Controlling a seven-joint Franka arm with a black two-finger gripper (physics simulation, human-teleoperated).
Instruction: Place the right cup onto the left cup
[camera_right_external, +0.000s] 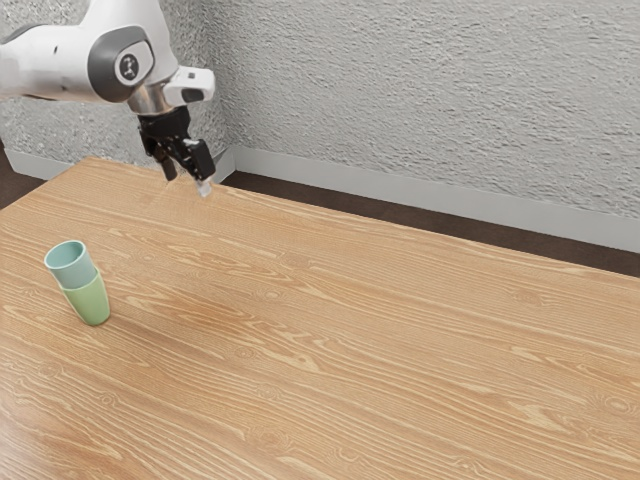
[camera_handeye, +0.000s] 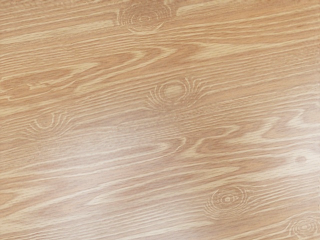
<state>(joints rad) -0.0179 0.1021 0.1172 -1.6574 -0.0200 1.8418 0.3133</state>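
Teal above green: saw a teal cup (camera_right_external: 78, 272) stacked in a green cup (camera_right_external: 88, 301), toward the exterior view's left, on a light-brown wooden table (camera_right_external: 330, 350). Found the lower part of the teal cup tucked inside the green cup, with the teal wall rising above the green one and the round, open mouth facing upward. Saw the green cup beneath, narrowing toward its base and resting on the wood. Held the black gripper (camera_right_external: 187, 180) near the table's far edge, beyond the stack and well apart from both cups, pointing downward. Had the two fingers (camera_right_external: 202, 160) spread, with a visible gap between them and nothing pinched there. Reached in from the exterior view's upper left with a white arm (camera_right_external: 55, 62), marked by dark grey around a rounded joint. Noticed behind the table a rough, light-grey wall (camera_right_external: 420, 100), a smooth, pale baseboard (camera_right_external: 450, 212) and a strip of dark brown floor (camera_right_external: 390, 215). Looked down through the wrist view at the tabletop: saw wavy, cream-coloured grain, several ringed knots, and soft, whitish patches of reflected light across the wood.
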